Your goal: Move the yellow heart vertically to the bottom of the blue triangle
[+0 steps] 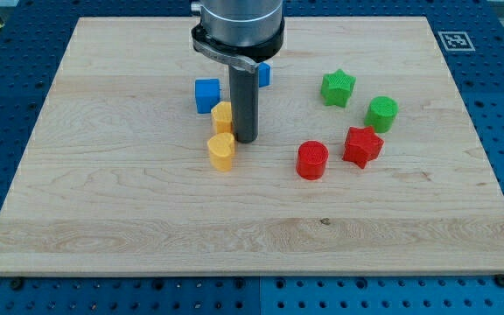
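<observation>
Here, camera view, the only one:
Tip [245, 140]: down on the wooden board [129, 219], just right of both yellow blocks, nearly touching the upper one.
Fingers: none to open or close, only a plain dark rod, holding nothing.
Yellow heart [221, 151]: near board centre, below-left of the tip.
Second yellow block [222, 115]: directly above the heart, shape unclear.
Blue cube [206, 94]: above-left of the yellows.
Blue triangle [264, 74]: mostly hidden behind the rod, toward the view's top.
Green star [338, 88], green cylinder [381, 114]: view's right.
Red star [362, 146], red cylinder [311, 161]: below the greens.
</observation>
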Robot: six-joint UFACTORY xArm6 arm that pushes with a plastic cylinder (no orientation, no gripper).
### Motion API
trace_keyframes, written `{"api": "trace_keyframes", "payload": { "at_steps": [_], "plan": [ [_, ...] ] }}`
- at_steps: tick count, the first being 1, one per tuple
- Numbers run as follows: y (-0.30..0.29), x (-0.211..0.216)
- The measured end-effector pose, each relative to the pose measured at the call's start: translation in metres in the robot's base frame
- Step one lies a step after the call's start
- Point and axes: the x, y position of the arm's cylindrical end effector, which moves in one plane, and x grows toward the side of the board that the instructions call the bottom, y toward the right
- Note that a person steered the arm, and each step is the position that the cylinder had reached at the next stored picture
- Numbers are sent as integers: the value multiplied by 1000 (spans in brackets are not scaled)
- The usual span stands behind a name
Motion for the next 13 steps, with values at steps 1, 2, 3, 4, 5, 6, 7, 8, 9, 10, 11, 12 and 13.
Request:
{"api": "trace_keyframes", "payload": {
  "at_steps": [1,2,3,4,5,6,7,8,9,10,11,12,13],
  "plan": [
    [5,7],
    [14,26],
    [20,42],
    [13,49],
    [-25,53],
    [-54,63],
    [-56,63],
    [-89,63],
    [-131,54],
    [-131,46],
    [-120,40],
    [-88,37],
    [-67,37]
  ]
}}
